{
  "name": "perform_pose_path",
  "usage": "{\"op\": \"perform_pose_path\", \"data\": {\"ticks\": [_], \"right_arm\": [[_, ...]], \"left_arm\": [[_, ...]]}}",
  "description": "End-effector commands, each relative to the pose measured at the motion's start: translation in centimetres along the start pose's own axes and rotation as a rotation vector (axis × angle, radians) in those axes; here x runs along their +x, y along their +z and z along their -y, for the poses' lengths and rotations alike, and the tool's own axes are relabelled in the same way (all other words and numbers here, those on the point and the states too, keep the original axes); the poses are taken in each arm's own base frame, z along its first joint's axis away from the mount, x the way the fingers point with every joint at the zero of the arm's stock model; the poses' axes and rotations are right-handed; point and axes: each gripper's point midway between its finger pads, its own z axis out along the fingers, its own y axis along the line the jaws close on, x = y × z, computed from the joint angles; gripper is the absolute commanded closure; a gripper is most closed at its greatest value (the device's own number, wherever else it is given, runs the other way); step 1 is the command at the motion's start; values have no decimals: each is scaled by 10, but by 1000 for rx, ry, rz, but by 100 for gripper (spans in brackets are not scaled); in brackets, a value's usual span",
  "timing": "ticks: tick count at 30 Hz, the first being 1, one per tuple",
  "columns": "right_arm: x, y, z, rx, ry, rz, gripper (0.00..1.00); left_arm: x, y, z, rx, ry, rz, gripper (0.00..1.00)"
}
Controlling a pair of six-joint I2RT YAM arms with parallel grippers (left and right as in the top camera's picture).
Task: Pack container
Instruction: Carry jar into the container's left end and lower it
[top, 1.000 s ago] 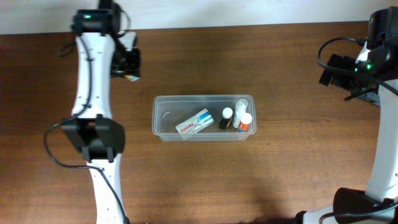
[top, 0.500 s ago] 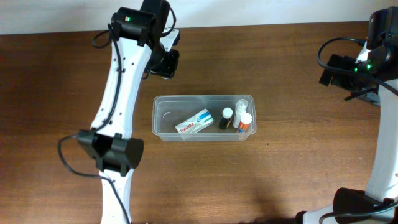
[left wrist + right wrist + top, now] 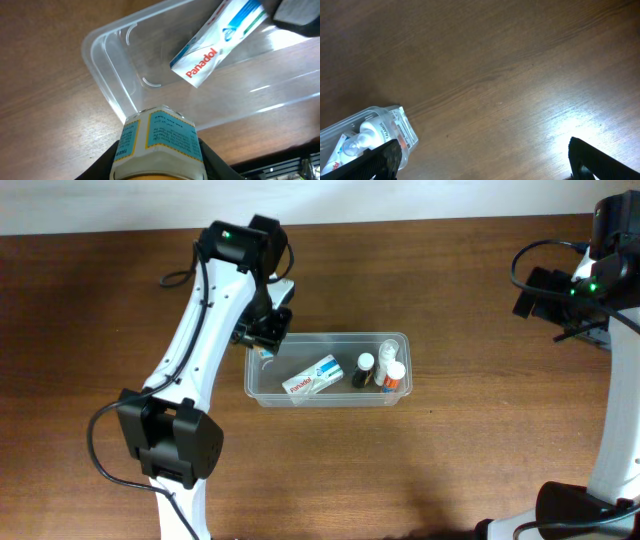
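Observation:
The clear plastic container (image 3: pixel 258 385) sits mid-table and holds a white and blue Panadol box (image 3: pixel 311 375), a small dark bottle (image 3: pixel 363 369) and white bottles (image 3: pixel 391 370). My left gripper (image 3: pixel 263 345) hangs over the container's left end, shut on a small jar with a blue and yellow label (image 3: pixel 159 137). In the left wrist view the container's corner (image 3: pixel 102 60) and the Panadol box (image 3: pixel 217 40) lie just beyond the jar. My right gripper (image 3: pixel 482 160) is open and empty at the far right (image 3: pixel 545 290), well away from the container (image 3: pixel 395 117).
The brown wooden table (image 3: pixel 450 460) ends at a pale wall along the back edge. The right arm's base and cables (image 3: pixel 600 330) stand at the right edge. The left arm's body (image 3: pixel 165 430) stretches across the table's left side.
My left arm has swung from the back left toward the container, carrying the jar; it now hangs over the container's left end. The right arm has not moved.

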Motion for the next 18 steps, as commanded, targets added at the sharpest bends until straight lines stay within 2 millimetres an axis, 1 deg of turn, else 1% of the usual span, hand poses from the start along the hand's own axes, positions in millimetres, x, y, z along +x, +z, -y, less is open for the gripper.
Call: {"op": "perform_pose_path", "data": {"ticks": [1,6,12,18], "right_arm": [[-3,-2,3,11,13,11,2],[-3,-2,3,11,13,11,2],[-3,-2,3,11,13,11,2],[-3,-2,3,11,13,11,2]], "left_arm": [[2,5,1,-5,20,5,64],[-3,29,13,31,37,0,64],[-4,58,25,29,72,-12,64],[-4,84,31,27,91,-16,64]]}}
